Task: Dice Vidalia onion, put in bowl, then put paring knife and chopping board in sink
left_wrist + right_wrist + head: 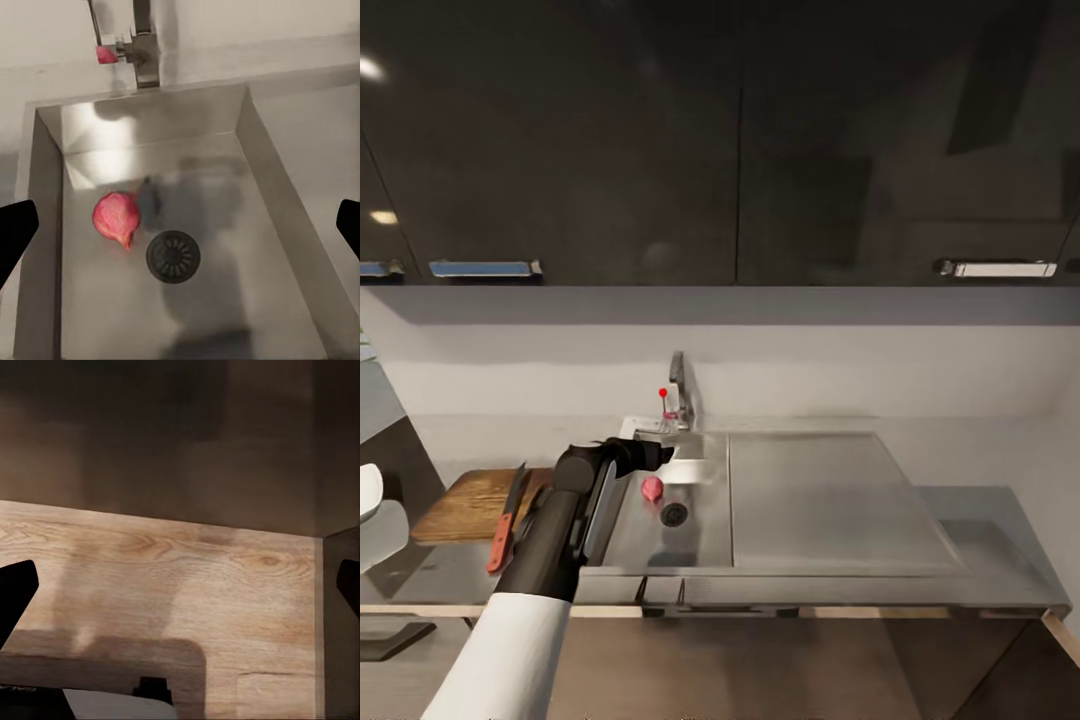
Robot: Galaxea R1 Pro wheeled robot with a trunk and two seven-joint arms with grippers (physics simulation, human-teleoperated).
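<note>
Step in hand: fetching onion from sink.
- Knife (506,520) on chopping board (465,505), on worktop (1000,520) beside sink (650,540).
- Left pincer (180,225) spread, empty, above basin.
- Onion (115,217) on basin floor beside drain (173,256).
- Next: lower, centre fingers on onion, close.
- Right pincer (180,585) spread, empty, facing wood floor.

We see the left arm (550,545) covering the sink's (705,545) left rim and part of the chopping board (465,503). The bowl (368,490) is cut off by the head view's left edge. Both wrist views show the fingertips (15,232).
</note>
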